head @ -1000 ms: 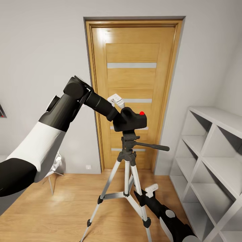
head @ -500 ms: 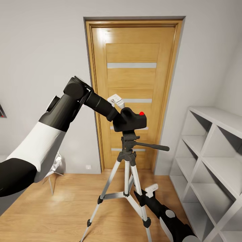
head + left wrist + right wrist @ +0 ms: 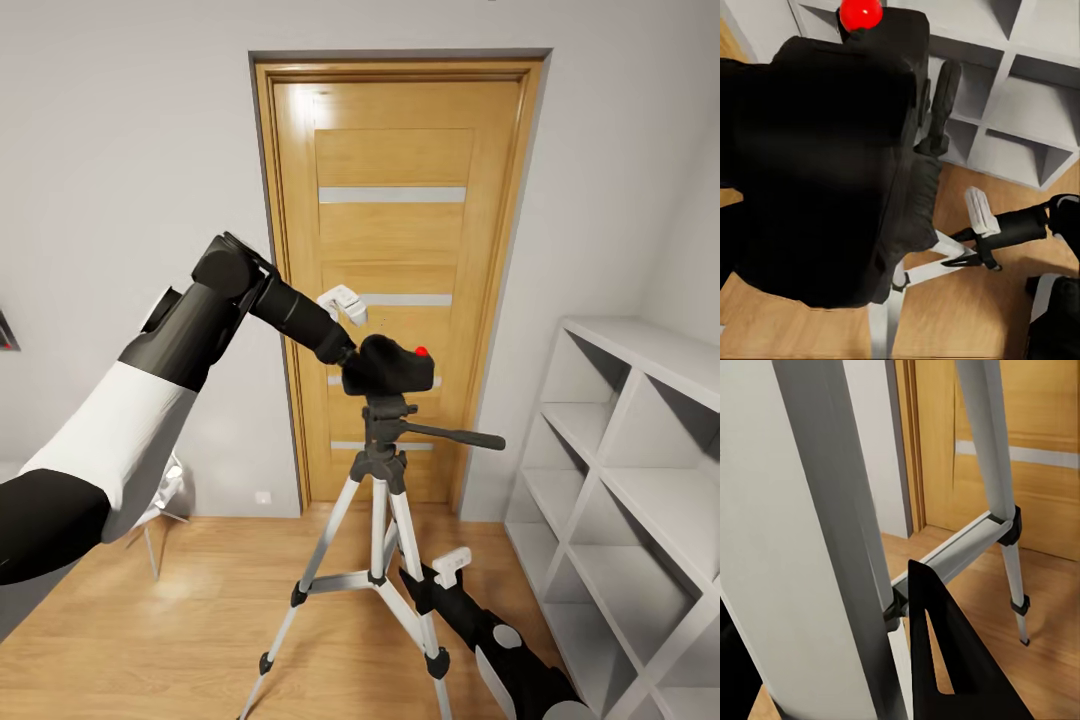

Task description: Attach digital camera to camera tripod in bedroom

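Digital camera sits atop the head of the camera tripod, before the oak door. Left gripper is at the camera's left end; whether it pinches cannot be told. Right gripper is low beside a tripod leg, state indeterminable
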Controlling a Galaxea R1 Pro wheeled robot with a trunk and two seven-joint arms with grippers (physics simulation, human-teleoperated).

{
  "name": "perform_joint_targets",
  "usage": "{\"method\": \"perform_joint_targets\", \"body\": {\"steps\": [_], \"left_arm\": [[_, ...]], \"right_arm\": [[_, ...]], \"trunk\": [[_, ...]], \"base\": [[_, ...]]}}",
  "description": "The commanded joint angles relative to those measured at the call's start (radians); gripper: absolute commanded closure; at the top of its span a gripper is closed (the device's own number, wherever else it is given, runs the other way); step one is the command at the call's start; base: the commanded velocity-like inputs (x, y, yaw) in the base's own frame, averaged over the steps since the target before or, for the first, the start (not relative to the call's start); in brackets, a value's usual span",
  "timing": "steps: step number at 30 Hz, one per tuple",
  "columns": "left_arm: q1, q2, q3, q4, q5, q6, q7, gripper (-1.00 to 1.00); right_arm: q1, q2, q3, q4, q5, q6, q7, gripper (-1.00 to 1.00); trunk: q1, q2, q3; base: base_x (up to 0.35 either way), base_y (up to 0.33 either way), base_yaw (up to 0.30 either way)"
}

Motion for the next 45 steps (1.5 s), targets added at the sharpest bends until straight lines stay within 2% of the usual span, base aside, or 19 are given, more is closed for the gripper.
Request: {"method": "perform_joint_targets", "body": {"steps": [1, 18, 35, 45], "left_arm": [[0.001, 0.0, -0.002, 0.001, 0.001, 0.01, -0.011, -1.0], [0.001, 0.004, 0.0, 0.003, 0.001, 0.01, -0.011, -1.0], [0.001, 0.057, -0.008, -0.007, 0.003, 0.01, -0.011, -1.0], [0.001, 0.106, -0.009, -0.007, 0.007, 0.01, -0.011, -1.0]], "right_arm": [[-0.002, 0.0, 0.006, -0.001, -0.002, -0.004, -0.001, 1.0], [-0.002, -0.001, 0.005, -0.001, -0.002, -0.004, -0.001, 1.0], [-0.002, -0.001, 0.005, -0.001, -0.002, -0.004, -0.001, 1.0], [-0.002, -0.001, 0.004, -0.001, -0.002, -0.003, -0.001, 1.0]], "trunk": [[0.001, -0.002, -0.002], [0.001, -0.002, -0.002], [0.001, -0.002, -0.002], [0.001, -0.002, -0.002]], "base": [[0.0, 0.0, 0.0], [0.0, 0.0, 0.0], [0.0, 0.0, 0.0], [0.0, 0.0, 0.0]]}}
